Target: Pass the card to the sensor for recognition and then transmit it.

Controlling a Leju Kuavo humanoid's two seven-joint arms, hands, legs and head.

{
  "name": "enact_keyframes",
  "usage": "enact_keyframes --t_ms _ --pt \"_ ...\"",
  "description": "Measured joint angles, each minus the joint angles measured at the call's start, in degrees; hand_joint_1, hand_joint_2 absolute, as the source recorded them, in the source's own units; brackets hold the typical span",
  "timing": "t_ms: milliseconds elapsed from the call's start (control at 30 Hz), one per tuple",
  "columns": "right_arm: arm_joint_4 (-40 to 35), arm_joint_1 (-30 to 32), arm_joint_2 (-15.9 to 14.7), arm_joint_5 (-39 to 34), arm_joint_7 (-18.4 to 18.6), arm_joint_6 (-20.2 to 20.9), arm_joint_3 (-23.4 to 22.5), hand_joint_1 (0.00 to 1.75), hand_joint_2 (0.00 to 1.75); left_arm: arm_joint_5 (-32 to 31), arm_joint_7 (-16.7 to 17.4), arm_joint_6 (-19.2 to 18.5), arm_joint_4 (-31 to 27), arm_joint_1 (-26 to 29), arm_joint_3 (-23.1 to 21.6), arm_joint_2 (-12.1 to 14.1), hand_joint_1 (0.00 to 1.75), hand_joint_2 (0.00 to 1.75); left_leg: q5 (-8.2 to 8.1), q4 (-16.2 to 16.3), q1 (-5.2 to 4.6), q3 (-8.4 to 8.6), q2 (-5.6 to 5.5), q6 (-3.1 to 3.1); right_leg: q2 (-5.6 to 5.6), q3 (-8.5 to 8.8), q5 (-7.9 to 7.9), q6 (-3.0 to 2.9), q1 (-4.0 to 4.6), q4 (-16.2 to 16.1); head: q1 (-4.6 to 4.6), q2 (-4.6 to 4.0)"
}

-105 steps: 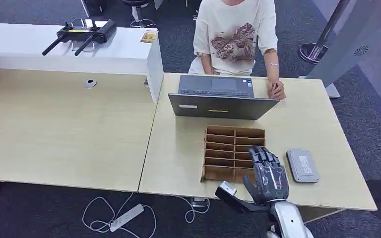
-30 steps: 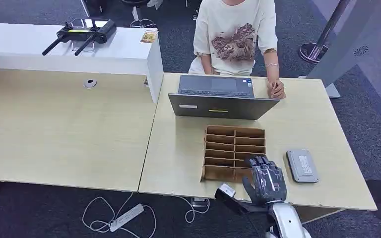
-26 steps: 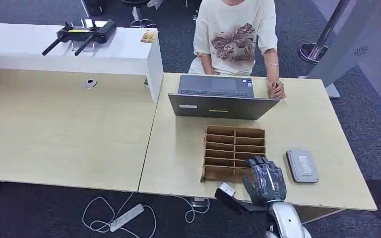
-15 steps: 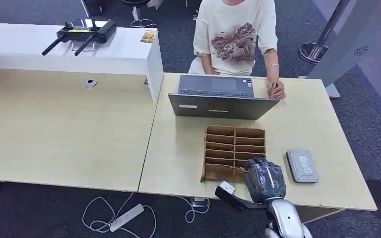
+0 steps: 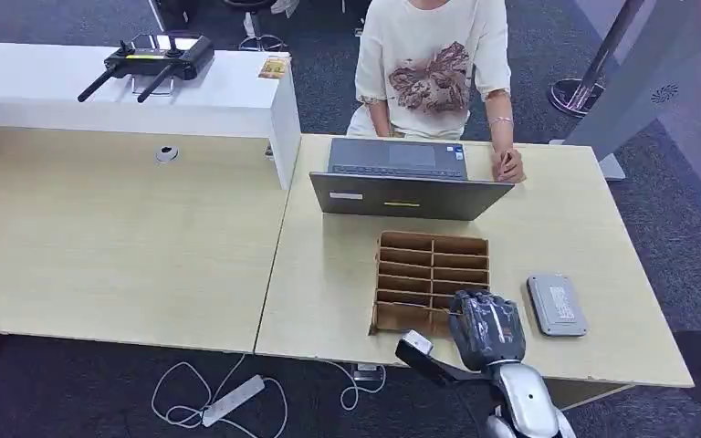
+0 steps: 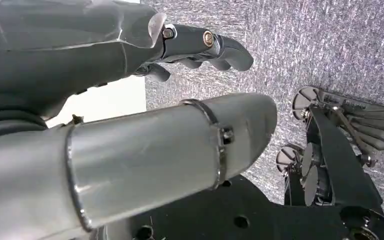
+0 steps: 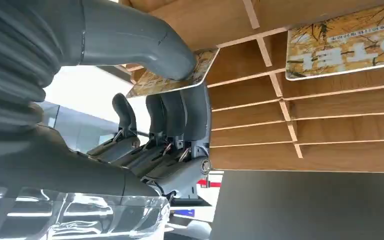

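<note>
Fingers [image 7: 180,115] of the right hand [image 5: 486,330] pinch a card [image 7: 172,75] against the thumb at the wooden rack [image 5: 431,274]; extraction underway, sensor [image 5: 557,305] beside them unvisited, handover outstanding.

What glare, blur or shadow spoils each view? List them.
Head view: even light, sharp, only a soft shadow beside the right hand at the wooden organizer. Right wrist view: blown-out white patch behind the fingers; card print soft. Left wrist view: glare on the left hand, carpet grainy.
</note>
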Motion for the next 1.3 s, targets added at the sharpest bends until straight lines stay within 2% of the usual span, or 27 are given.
enact_keyframes --t_ms 100,300,533,700,867,1300 --pt "0.1 -0.2 0.0 0.0 0.0 0.0 0.0 1.29 1.75 0.0 0.0 0.0 0.0 0.0 0.0 0.0 0.00 0.00 0.00 0.0 0.00 0.00 0.00 0.00 0.00 0.00 0.00 0.00 0.00 0.0 0.00 0.00" --pt "0.4 -0.4 0.0 0.1 -0.2 -0.2 0.0 1.43 1.75 0.0 -0.1 0.0 0.0 0.0 0.0 0.0 0.00 0.00 0.00 0.0 0.00 0.00 0.00 0.00 0.00 0.00 0.00 0.00 0.00 0.0 0.00 0.00" --pt "0.6 -0.5 0.0 0.7 -0.4 -0.8 0.0 1.48 1.75 0.0 -0.1 0.0 0.0 0.0 0.0 0.0 0.00 0.00 0.00 0.0 0.00 0.00 0.00 0.00 0.00 0.00 0.00 0.00 0.00 0.0 0.00 0.00" --pt "0.6 -0.6 0.0 0.9 -0.4 -0.9 0.0 1.45 1.75 0.0 -0.1 0.2 0.0 0.0 0.0 0.0 0.00 0.00 0.00 0.0 0.00 0.00 0.00 0.00 0.00 0.00 0.00 0.00 0.00 0.0 0.00 0.00" --pt "0.6 -0.7 0.0 0.9 -0.5 -1.0 0.0 1.52 1.75 0.0 -0.1 0.3 0.0 0.0 0.0 0.0 0.00 0.00 0.00 0.0 0.00 0.00 0.00 0.00 0.00 0.00 0.00 0.00 0.00 0.0 0.00 0.00" --pt "0.6 -0.7 0.0 0.9 -0.6 -1.4 0.0 1.48 1.75 0.0 -0.1 0.4 0.0 0.0 0.0 0.0 0.00 0.00 0.00 0.0 0.00 0.00 0.00 0.00 0.00 0.00 0.00 0.00 0.00 0.0 0.00 0.00"
